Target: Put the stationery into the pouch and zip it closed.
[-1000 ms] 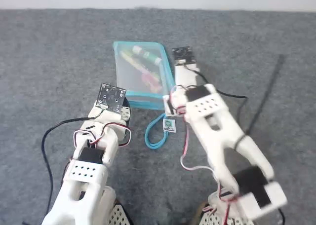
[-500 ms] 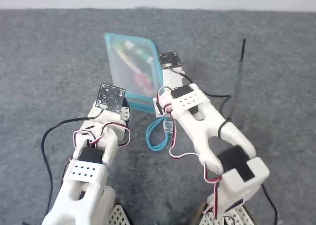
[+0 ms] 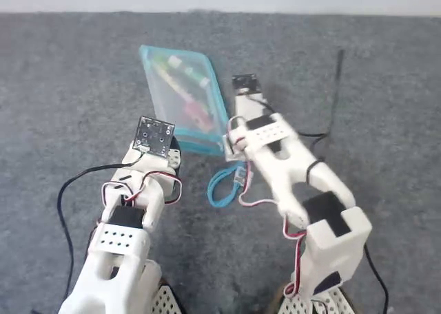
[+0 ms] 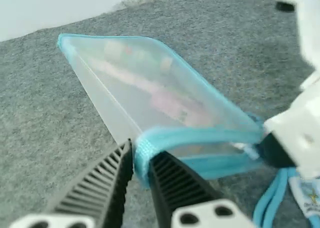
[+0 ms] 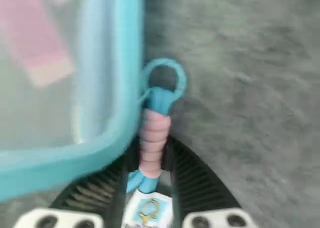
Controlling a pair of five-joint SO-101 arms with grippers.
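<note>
A clear pouch with turquoise trim lies slanted on the grey carpet, with pink, green and white stationery inside it. My left gripper is shut on the trim at the pouch's near corner. My right gripper is at the other near corner, shut on the pink zipper pull, which hangs from a turquoise ring beside the pouch edge. A turquoise strap loop with a small tag trails toward me from that corner.
A black cable runs across the carpet to the right of the right arm. Red, white and black wires hang off both arms. Bare grey carpet lies around the pouch, up to a pale wall at the far edge.
The pouch has swung, its far end going left. The right arm has come down and shut its gripper on the zipper pull, and the strap loop has barely moved. The left arm has stayed put.
</note>
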